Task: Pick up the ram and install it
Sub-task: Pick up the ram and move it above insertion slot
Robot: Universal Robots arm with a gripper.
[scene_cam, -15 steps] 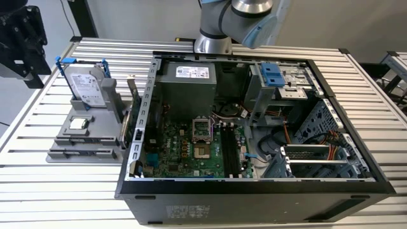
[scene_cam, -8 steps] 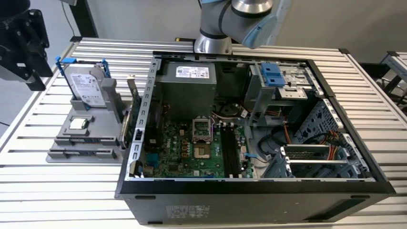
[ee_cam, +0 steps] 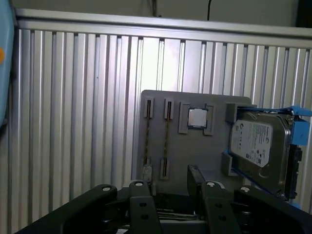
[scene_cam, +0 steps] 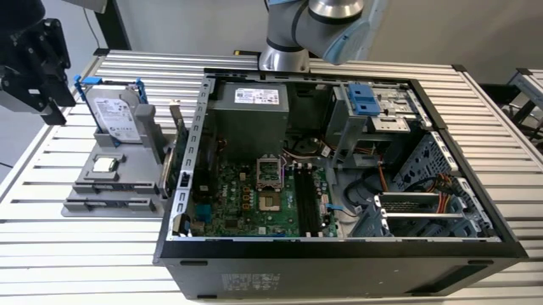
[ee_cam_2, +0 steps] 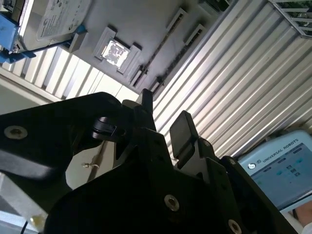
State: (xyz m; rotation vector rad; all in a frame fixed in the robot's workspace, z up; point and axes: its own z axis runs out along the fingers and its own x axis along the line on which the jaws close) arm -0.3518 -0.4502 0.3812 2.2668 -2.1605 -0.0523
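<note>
- Bench point(scene_cam: 85, 254): slatted aluminium; it carried everything logged below.
- Computer case point(scene_cam: 339, 273): lay on its side with the panel off, toward the exterior view's right. I could see the green motherboard point(scene_cam: 246, 197) and its long black memory slots point(scene_cam: 307, 200) inside. I could not tell whether any slot was filled.
- Arm point(scene_cam: 331, 25): its grey and blue joints rose behind the case's far wall.
- Grey holder point(scene_cam: 110, 190): sat on the bench just beside the case, on the exterior view's left.
- Hard drive point(scene_cam: 114, 114): stood tilted in its blue bracket at the holder's far end.
- Gripper point(ee_cam: 168, 187): in the exterior view it hung at the far left, above the bench near the hard drive and clear of the holder. In both wrist views the fingers point(ee_cam: 140, 195) stood parted with a bare gap between them, gripping nothing.
- Ram point(ee_cam: 165, 146): I read it as the thin dark strip standing on edge in the holder's slotted rails, apart from the fingers. A second thin strip sat in the neighbouring rails; I could not tell what it was.
- Processor chip point(ee_cam: 197, 117): lay flat in a square recess between the rails and the hard drive.
</note>
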